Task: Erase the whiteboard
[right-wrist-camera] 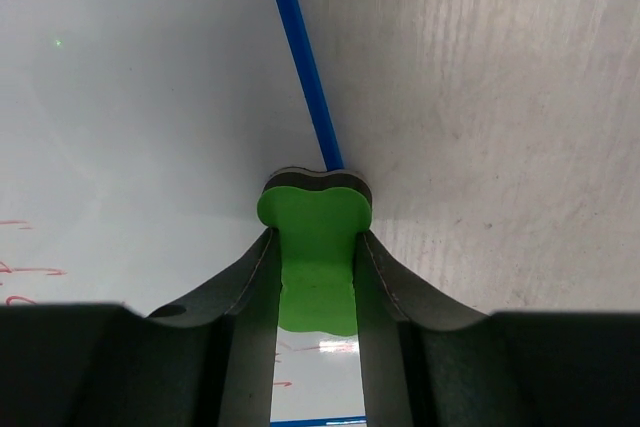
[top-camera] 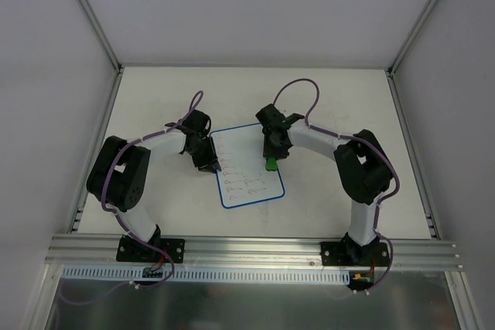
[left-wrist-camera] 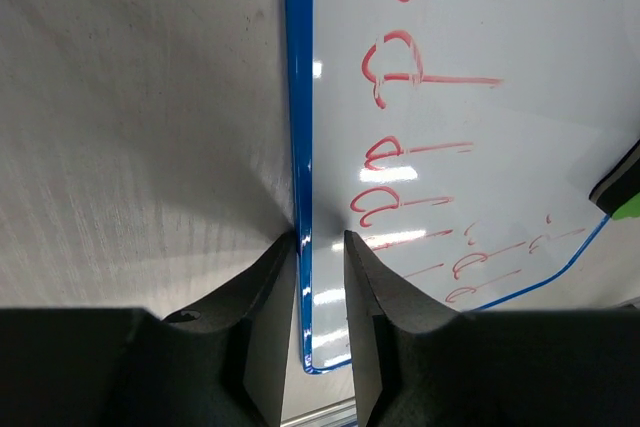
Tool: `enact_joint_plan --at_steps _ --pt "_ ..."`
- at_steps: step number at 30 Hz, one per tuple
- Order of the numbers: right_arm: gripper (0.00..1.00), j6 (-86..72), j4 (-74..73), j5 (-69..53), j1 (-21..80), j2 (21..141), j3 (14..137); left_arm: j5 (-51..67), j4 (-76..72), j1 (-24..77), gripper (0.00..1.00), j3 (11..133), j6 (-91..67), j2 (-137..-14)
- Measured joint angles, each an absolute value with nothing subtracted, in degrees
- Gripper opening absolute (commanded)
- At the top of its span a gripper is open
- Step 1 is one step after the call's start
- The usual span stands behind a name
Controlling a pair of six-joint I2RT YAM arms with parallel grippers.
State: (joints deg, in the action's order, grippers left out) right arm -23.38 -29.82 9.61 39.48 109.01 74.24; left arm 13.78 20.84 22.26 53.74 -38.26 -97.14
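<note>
Your right gripper (right-wrist-camera: 318,237) pinches the green eraser (right-wrist-camera: 315,209) at the edge of the whiteboard (right-wrist-camera: 130,97); your left gripper (left-wrist-camera: 320,239), jaws slightly parted, straddles the opposite edge.

I get bright, even overhead light in all 3 views. Small glare spots glint on the whiteboard (left-wrist-camera: 480,117); soft shadow darkens the tabletop (left-wrist-camera: 140,97) beside its edge.

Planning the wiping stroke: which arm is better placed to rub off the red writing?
Right. The right pincer is shut on the green eraser at the whiteboard's right edge, seemingly ready to sweep the red writing. The left pincer holds no eraser; its open jaws straddle the board's left border.
</note>
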Motion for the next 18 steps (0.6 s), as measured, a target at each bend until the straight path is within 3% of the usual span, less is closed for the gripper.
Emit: enact_joint_plan --at_steps 2,3,6,18 --pt "0.0 -22.9 -30.1 9.8 39.8 110.1 75.7 13.7 21.6 22.4 0.2 54.7 -38.2 -97.9" --pt "0.01 -22.7 -30.1 9.8 39.8 110.4 76.3 13.5 22.0 22.5 0.1 55.1 -38.2 -98.3" --pt "0.01 -21.6 -30.1 10.2 40.3 111.0 77.3 13.2 23.4 22.4 0.0 56.5 -38.2 -99.3" --pt "0.02 -19.8 -30.3 8.4 51.4 112.3 79.2 13.6 22.8 22.5 0.0 58.1 -38.4 -100.9"
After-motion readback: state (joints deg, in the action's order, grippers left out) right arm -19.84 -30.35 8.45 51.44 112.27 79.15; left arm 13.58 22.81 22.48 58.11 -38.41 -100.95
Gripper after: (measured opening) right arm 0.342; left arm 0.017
